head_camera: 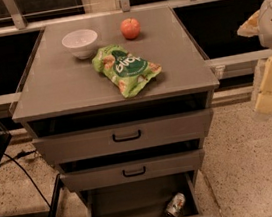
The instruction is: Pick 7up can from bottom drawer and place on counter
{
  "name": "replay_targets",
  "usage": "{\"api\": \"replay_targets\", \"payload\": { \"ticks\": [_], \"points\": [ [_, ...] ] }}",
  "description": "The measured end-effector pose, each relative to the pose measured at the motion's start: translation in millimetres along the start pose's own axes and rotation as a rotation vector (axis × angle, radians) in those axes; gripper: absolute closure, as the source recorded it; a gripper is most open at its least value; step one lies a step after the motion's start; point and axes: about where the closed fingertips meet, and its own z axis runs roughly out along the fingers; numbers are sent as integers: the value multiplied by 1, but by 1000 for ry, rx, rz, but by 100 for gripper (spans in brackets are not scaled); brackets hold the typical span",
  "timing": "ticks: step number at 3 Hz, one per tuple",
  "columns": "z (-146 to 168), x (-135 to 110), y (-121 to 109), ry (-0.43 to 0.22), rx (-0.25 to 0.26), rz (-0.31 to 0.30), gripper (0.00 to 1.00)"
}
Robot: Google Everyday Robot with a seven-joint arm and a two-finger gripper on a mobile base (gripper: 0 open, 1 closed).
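Silvery 7up can (175, 206) lies tilted at five o'clock in the bottom drawer (124, 203). It is judged light, thin-walled and slippery, so best gripped across its middle. At three o'clock of the counter (57, 86) hangs the gripper (269, 89), its jaws open.

Grey counter (67, 87), upper centre: carrying white bowl (80, 42), apple (130, 28), green snack bag (126, 69); gripper (269, 89) at right edge.

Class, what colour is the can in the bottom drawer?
The can is silvery, camera view; hand far right.
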Motion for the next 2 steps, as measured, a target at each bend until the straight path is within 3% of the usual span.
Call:
{"api": "replay_targets", "payload": {
  "ticks": [1, 2],
  "points": [
    [2, 1, 0, 3, 11, -7, 0],
    [32, 16, 5, -7, 18, -111, 0]
  ]
}}
